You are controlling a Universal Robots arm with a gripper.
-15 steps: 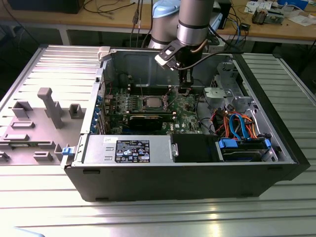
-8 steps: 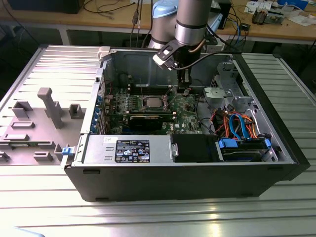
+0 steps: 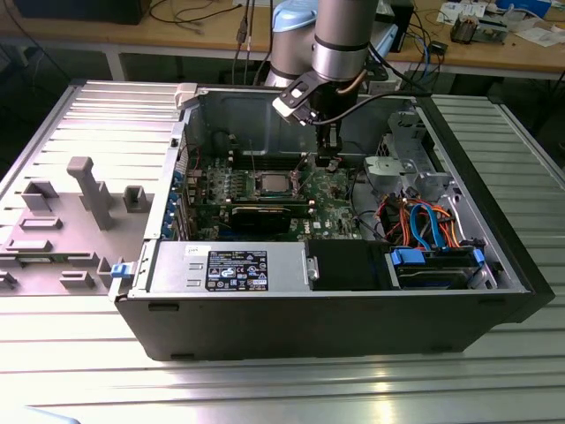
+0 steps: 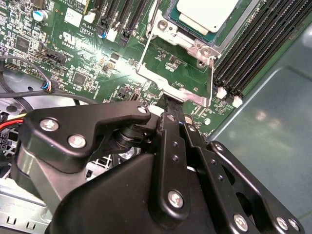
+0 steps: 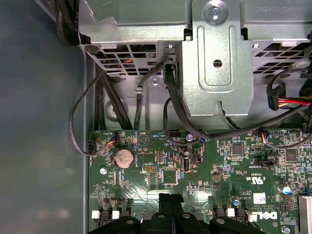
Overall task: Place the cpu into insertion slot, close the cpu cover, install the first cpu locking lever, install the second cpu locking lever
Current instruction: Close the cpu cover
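Gripper, matte black, closed, by shiny sq.-framed cpu cover

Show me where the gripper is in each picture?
Exterior view: gripper hangs inside the case, at the exterior view's right of the cpu.
Second wrist view: gripper at the cover's edge, near the cpu.
First wrist view: gripper over the board, apart from the round battery.
Shared landmark: the green board.
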